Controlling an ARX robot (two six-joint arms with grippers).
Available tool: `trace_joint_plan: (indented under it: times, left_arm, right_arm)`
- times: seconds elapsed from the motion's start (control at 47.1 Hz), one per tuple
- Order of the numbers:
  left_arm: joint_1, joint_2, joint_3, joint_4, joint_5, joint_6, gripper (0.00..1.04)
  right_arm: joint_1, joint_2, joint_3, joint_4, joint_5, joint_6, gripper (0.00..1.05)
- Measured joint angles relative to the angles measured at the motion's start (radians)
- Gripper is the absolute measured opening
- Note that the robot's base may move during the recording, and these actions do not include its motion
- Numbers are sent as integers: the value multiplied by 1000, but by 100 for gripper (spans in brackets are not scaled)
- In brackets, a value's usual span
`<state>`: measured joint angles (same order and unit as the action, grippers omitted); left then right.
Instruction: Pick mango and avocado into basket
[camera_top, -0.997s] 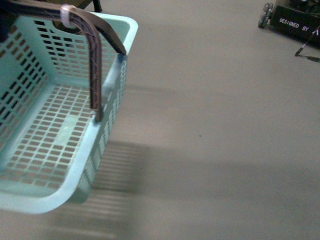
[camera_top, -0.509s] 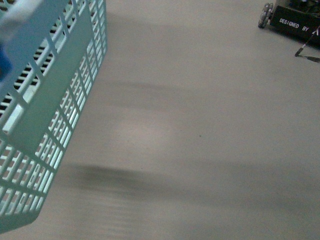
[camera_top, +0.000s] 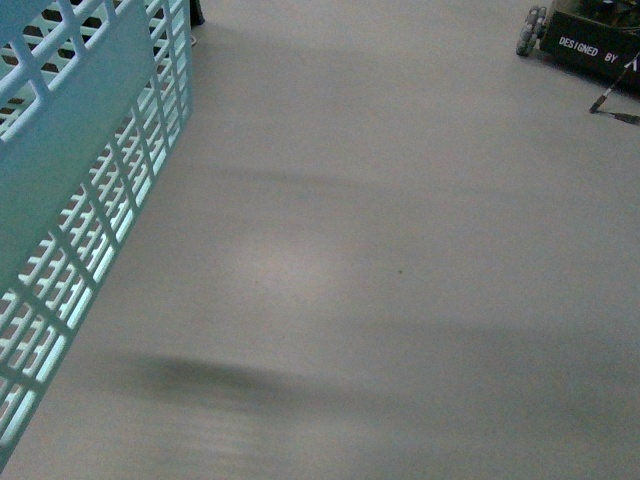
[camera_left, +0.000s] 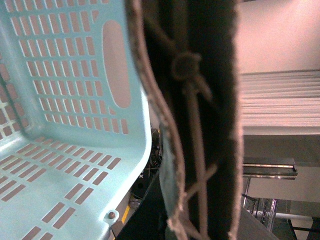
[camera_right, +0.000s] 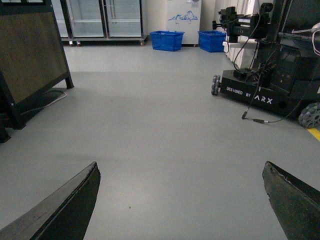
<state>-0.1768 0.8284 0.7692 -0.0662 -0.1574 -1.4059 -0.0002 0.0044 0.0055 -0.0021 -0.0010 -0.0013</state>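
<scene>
The light teal basket (camera_top: 70, 190) hangs tilted at the far left of the front view, its slotted wall facing me, above the grey floor. In the left wrist view its lattice floor and wall (camera_left: 65, 100) fill one side, and the brown-grey handle (camera_left: 200, 125) runs close across the camera. My left gripper is shut on the basket by that handle; its fingers are hidden. My right gripper (camera_right: 180, 200) is open and empty, its two dark fingers (camera_right: 65, 210) spread wide over bare floor. No mango or avocado is in view.
A black wheeled robot base (camera_right: 260, 90) marked "DESIGNED BY ARX" stands at the right, also in the front view (camera_top: 590, 45). Two blue crates (camera_right: 167, 40) and glass-door fridges stand far back. A dark panel on a stand (camera_right: 30, 55) is at the left.
The basket has swung up and to the left: a second ago I looked down into it with the handle across it, now only its outer wall shows at the left edge.
</scene>
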Motion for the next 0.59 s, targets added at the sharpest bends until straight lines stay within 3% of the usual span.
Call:
trace_joint_plan:
  times: [0.594]
  left_arm:
    - [0, 0, 0, 0, 2, 0, 10]
  right_arm:
    - [0, 0, 0, 0, 0, 0, 97]
